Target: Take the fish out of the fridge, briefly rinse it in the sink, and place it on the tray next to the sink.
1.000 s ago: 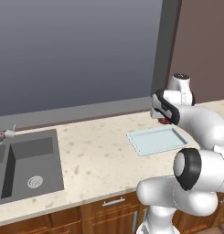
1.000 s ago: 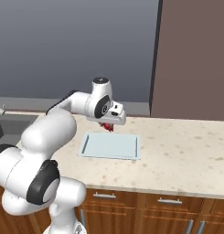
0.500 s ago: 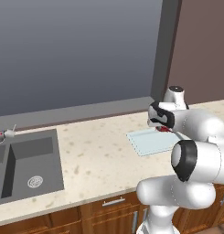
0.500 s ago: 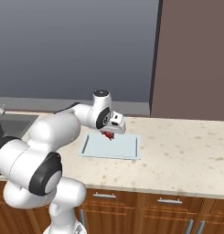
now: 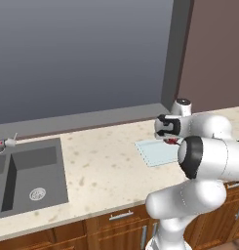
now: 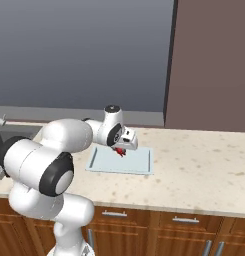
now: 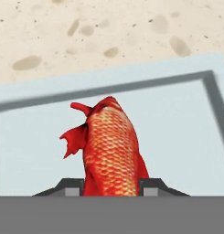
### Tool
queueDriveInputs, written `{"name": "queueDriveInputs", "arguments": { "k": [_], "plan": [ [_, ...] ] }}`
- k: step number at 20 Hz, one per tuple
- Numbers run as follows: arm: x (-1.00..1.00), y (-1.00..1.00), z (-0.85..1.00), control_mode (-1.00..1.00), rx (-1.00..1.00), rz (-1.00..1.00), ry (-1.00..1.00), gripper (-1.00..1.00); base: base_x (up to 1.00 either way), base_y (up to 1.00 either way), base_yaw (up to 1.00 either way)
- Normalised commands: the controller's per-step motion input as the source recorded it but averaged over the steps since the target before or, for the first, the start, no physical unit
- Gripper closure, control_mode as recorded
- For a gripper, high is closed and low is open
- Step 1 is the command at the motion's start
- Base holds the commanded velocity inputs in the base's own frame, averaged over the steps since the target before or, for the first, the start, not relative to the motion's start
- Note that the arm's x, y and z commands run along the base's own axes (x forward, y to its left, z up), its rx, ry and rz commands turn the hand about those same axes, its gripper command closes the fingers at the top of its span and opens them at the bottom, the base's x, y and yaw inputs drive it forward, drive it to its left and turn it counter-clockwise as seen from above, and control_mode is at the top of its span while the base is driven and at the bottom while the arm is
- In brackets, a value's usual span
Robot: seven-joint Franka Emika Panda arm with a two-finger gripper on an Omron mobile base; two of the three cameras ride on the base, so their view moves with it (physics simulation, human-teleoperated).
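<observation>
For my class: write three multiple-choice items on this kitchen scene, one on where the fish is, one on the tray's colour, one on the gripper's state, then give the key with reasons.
1. Where is the fish?
A. in the sink
B. between the gripper's tips, above the tray
C. lying on the bare counter

2. What colour is the tray?
A. pale blue-white
B. dark green
C. black

3. What is the state of the gripper?
A. wide open and empty
B. shut on the fish
C. gripping the tap

Key: 1 B, the hand view shows the fish rising between the tips with the tray behind it. 2 A, both base views show a pale tray. 3 B, the tips flank the fish's body.
</observation>
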Motion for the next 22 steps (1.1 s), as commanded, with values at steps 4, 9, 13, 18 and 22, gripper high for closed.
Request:
{"name": "queueDriveInputs", "arguments": {
  "k": [4, 9, 13, 18, 22],
  "plan": [
    [0.06, 0.00, -0.18, -1.00, 0.00, 0.00, 0.00, 1.00, 0.00, 0.00, 0.00],
    [0.13, 0.00, -0.24, -1.00, 0.00, 0.00, 0.00, 1.00, 0.00, 0.00, 0.00],
    [0.16, 0.00, -0.23, -1.00, 0.00, 0.00, -0.01, 1.00, 0.00, 0.00, 0.00],
    [0.10, 0.00, -0.06, -1.00, 0.00, 0.00, -0.01, -1.00, 0.00, 0.00, 0.00],
    [-0.05, 0.00, 0.08, -1.00, 0.00, 0.00, 0.00, -1.00, 0.00, 0.00, 0.00]
  ]
}}
